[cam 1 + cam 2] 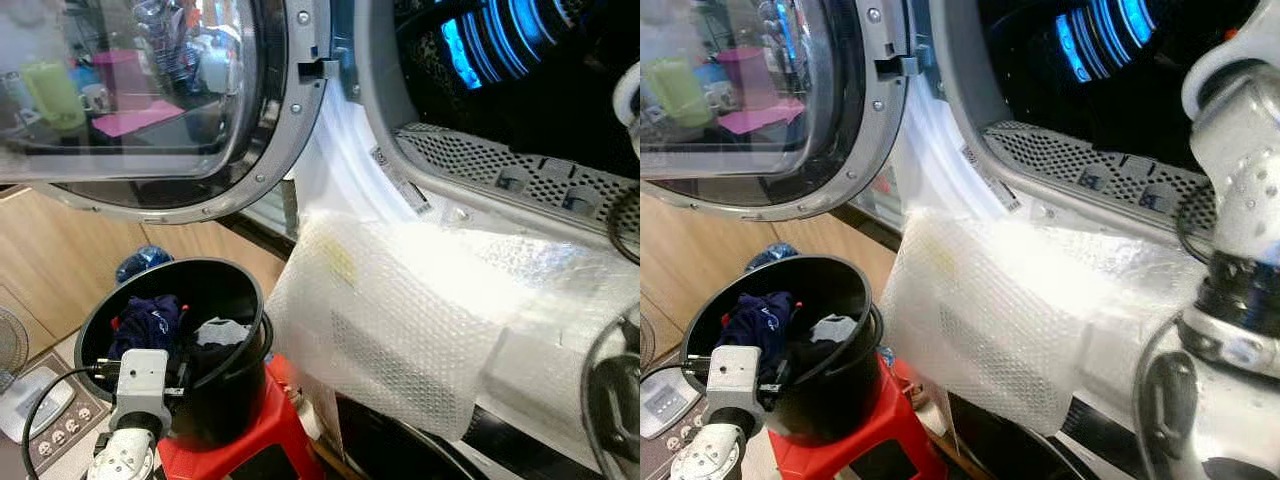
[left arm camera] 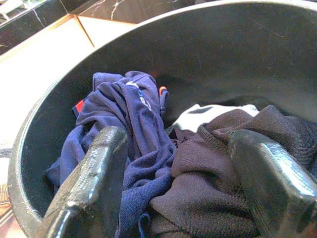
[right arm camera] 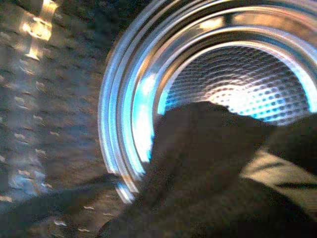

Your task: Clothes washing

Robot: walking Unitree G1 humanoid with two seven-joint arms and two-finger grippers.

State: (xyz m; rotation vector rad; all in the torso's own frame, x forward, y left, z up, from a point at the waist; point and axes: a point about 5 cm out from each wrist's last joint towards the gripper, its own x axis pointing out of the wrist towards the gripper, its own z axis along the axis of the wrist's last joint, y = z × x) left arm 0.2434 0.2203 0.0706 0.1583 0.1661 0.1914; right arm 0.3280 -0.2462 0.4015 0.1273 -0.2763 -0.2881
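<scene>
Front-loading washing machine ahead, its round glass door swung wide to the left, its drum lit blue inside. Draped over the lower lip of the opening, a sheet of bubble wrap, hanging down the front. Down at lower left, a black bucket standing on a red stool, just beside the machine's front. Inside the bucket, a navy blue garment bunched toward one side, a dark brown garment heaped next to and touching it, a bit of white cloth peeking between them at the far wall. Left end effector poised at the bucket's rim above the laundry, fingers spread wide, one tip over the navy cloth, the other over the brown; nothing gripped between them. Right arm raised at the right edge, reaching toward the machine's mouth; right wrist camera looking straight into the perforated steel drum, a dark piece of cloth hanging in the foreground and covering the lower part of that view. Right end effector's fingers hidden behind that cloth, so cannot tell whether spread or closed.
</scene>
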